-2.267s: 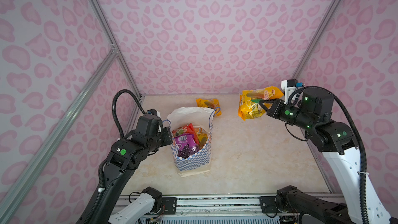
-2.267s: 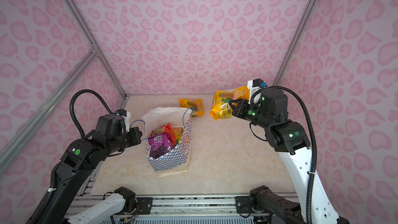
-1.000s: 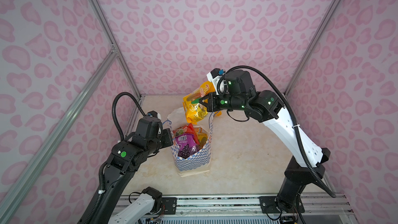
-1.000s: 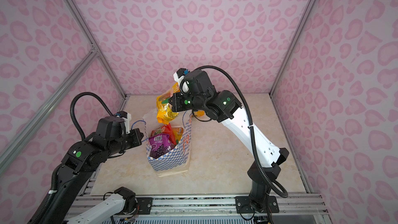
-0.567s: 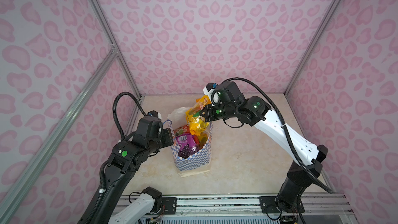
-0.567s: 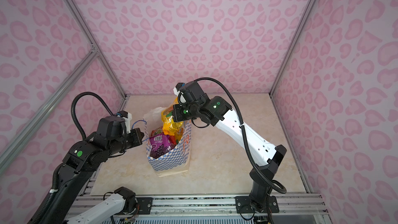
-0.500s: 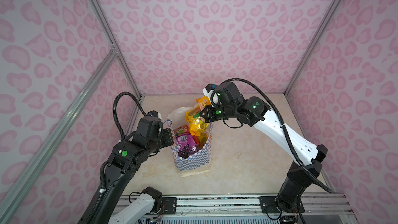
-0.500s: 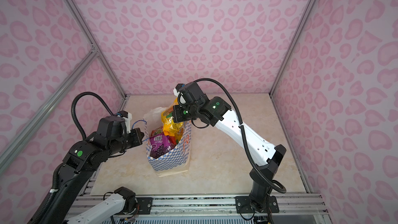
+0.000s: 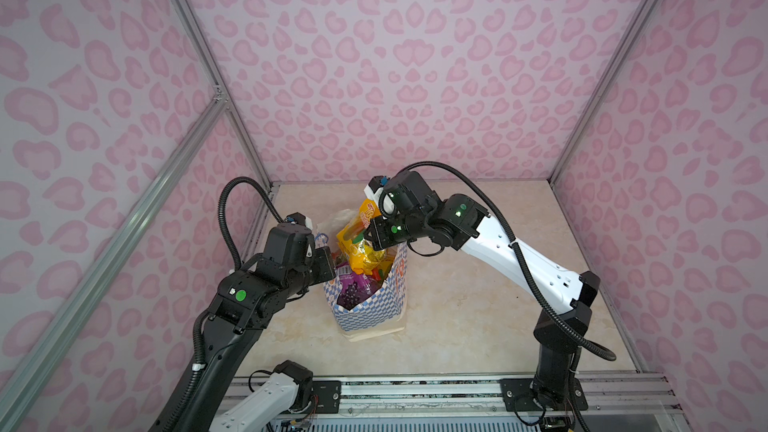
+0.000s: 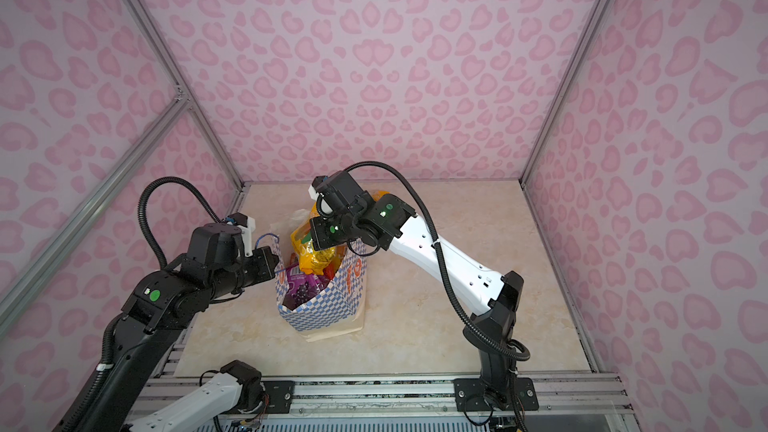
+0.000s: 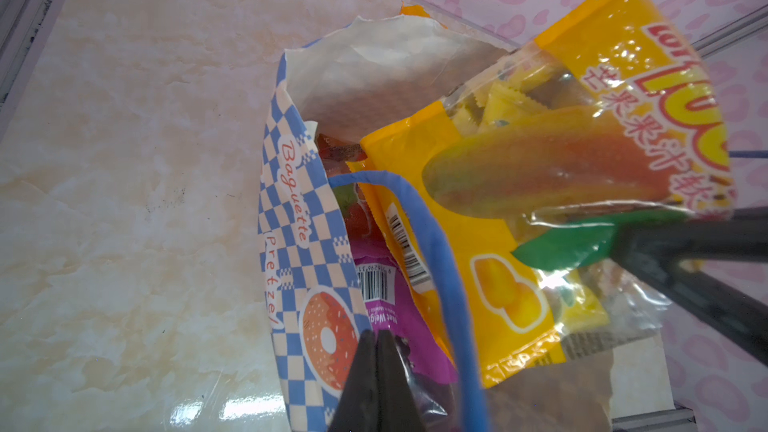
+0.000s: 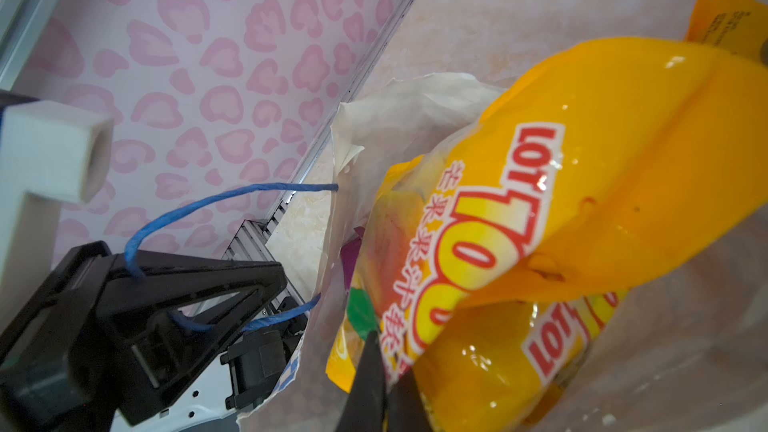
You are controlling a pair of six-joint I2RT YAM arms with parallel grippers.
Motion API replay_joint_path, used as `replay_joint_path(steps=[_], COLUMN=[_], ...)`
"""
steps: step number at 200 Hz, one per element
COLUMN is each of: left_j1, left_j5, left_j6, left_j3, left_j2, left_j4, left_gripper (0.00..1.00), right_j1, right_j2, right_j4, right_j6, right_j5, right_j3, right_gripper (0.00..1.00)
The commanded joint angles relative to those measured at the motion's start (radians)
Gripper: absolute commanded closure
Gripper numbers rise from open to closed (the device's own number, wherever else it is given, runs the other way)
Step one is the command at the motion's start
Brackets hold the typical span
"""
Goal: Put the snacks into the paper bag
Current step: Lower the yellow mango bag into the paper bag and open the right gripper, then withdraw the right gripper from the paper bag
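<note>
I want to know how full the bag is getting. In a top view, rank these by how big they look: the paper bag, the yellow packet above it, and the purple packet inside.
Largest to smallest:
1. paper bag
2. yellow packet
3. purple packet, though the bag and other packets hide part of it, so only its visible part ranks last.

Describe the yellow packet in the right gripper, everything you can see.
The yellow packet is glossy, crinkled plastic, yellow-orange with red white-edged lettering, a mango picture, a green leaf and a clear window showing wrapped sweets. It hangs tilted, pinched by the fingers of the right gripper, which is shut on it. Its lower end sits inside the open mouth of the paper bag, over other packets. Its top sticks out above the rim.
</note>
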Motion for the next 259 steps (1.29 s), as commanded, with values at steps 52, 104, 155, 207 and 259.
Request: replay_joint_path(steps=[52,104,155,207,259], left_j1=[0.000,0.001,0.001,0.001,0.001], left_j5=[-0.004,-0.002,-0.004,-0.011,-0.025], left_j6=[-0.001,-0.001,-0.003,-0.002,0.000], left_j3=[0.003,0.004,-0.001,0.003,0.002], left_j2=[-0.005,-0.001,-0.002,-0.004,-0.001], left_j4=[0.006,0.007,0.009,0.000,-0.002], left_gripper=[0.96,0.96,0.96,0.96,0.96], right_j1=[-0.043,-0.039,0.051,0.075,0.058], right_j2=[-0.005,-0.074,-0.111,-0.158,-0.283], right_j4=[0.066,0.153,0.069,0.051,0.049], right_j6=[0.115,0.189,0.048,-0.056,-0.165], right_j5=[0.060,0.111,0.265,0.292,0.235], right_j3=[-0.178,-0.300,-0.123,-0.064,0.003], right_gripper=[1.00,0.62,0.44,0.28,0.07])
